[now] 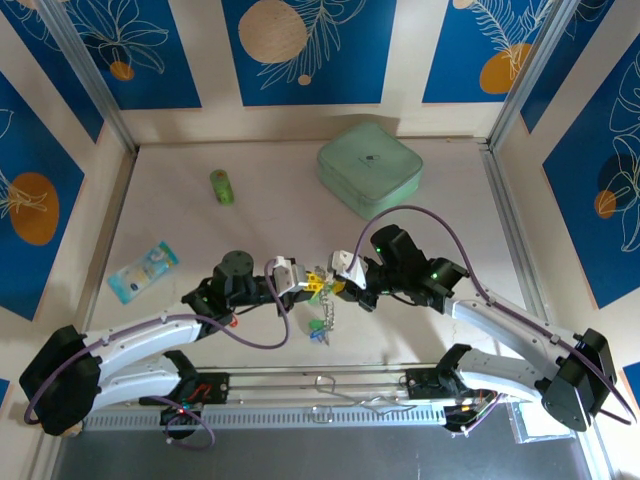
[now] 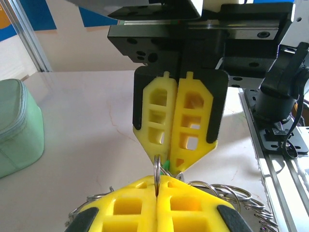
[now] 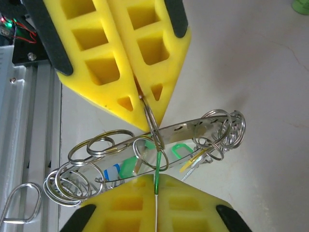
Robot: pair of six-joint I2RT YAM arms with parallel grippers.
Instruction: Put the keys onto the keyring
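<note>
Keyring (image 3: 193, 126), a flat metal band strung with small split rings, hangs above the counter (image 3: 251, 58) between two grippers meeting tip to tip. Keys (image 3: 181, 151) with green, blue and yellow tags dangle beneath it. The left gripper (image 3: 146, 108) is closed tight on one split ring (image 3: 153, 128). The right gripper (image 3: 157, 186) is clamped on a thin green tag (image 3: 157, 169), seen edge-on. Both pinches look slight: a twist or pull could slip ring or tag free and drop the bunch, and the fingertips stand near enough to collide.
</note>
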